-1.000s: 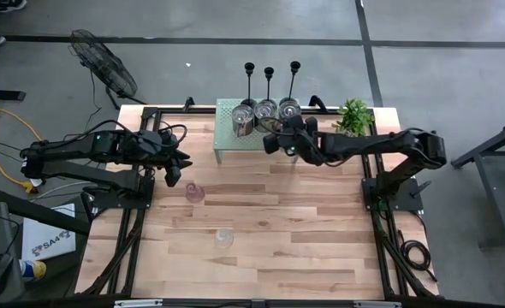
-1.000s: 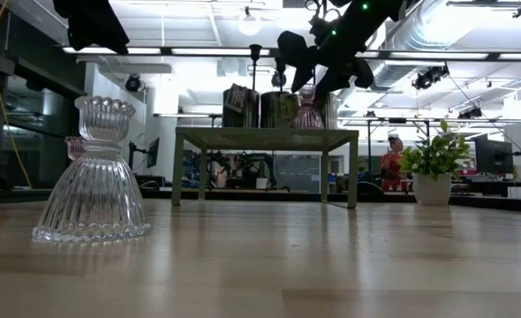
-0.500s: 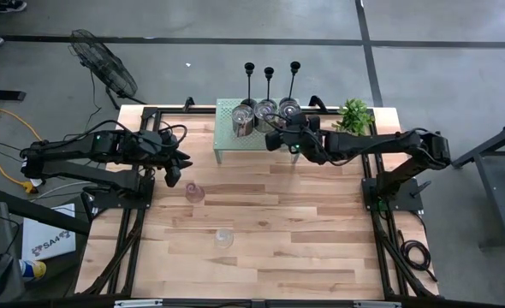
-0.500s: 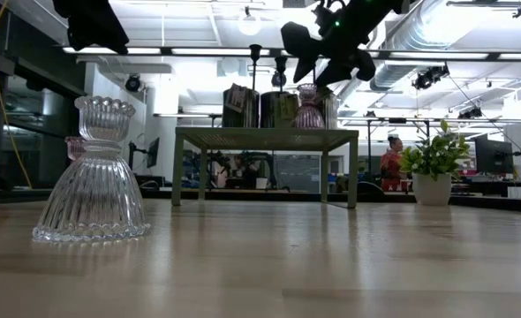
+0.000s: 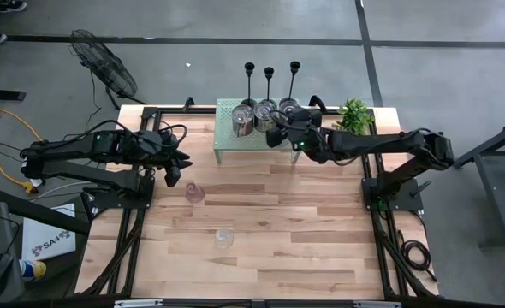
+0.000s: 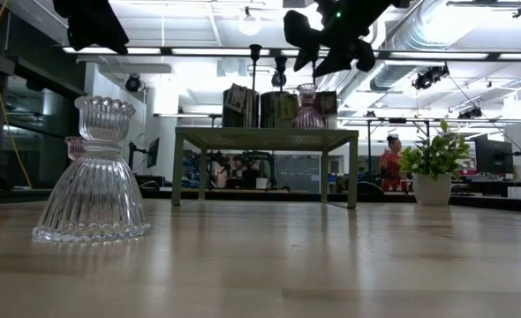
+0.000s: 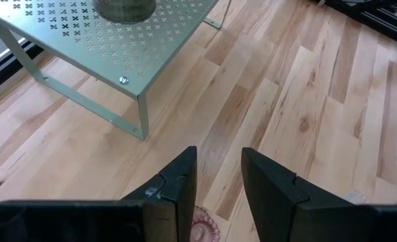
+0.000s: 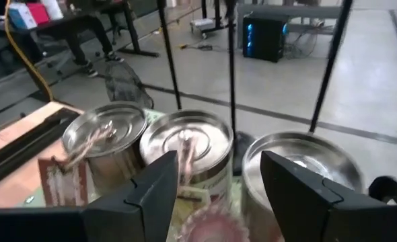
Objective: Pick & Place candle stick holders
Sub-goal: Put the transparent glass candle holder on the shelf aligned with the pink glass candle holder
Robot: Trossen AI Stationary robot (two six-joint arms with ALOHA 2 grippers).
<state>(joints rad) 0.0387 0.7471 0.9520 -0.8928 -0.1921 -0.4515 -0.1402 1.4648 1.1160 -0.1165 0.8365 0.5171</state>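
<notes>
When you look down from the high view, your right gripper [image 5: 280,131] sits over the green shelf [image 5: 225,121] at the far edge of the table [image 5: 321,231], just in front of the three silvery jars [image 5: 265,109], with three black candlesticks [image 5: 270,77] standing at the back of the shelf and a small plant [image 5: 353,115] to its right. Your left gripper [image 5: 172,175] hangs over the left part of the table, near a pink glass holder [image 5: 194,192], and a clear glass holder [image 5: 224,238] stands well apart, closer to the near edge. At table height in the low view, the clear glass holder [image 6: 93,172] fills the left foreground, upright on the wood, with the pink one [image 6: 73,148] partly hidden behind it. On the shelf [image 6: 265,137] you can see the jars [image 6: 278,108] and another pink glass holder [image 6: 307,110] standing among them; your right gripper [image 6: 324,55] hovers above that holder, fingers parted and not touching it. A person shows far back in the room, beside the plant [image 6: 434,163]. Through your left wrist view, the fingers [image 7: 178,188] stand apart with nothing between them, above the rim of the pink holder [image 7: 202,228], and a corner of the shelf [image 7: 118,47] lies ahead. Through your right wrist view, the fingers [image 8: 155,185] are spread and empty, the pink holder [image 8: 212,225] sits below the gap, and the three jars [image 8: 185,144] stand just beyond.
</notes>
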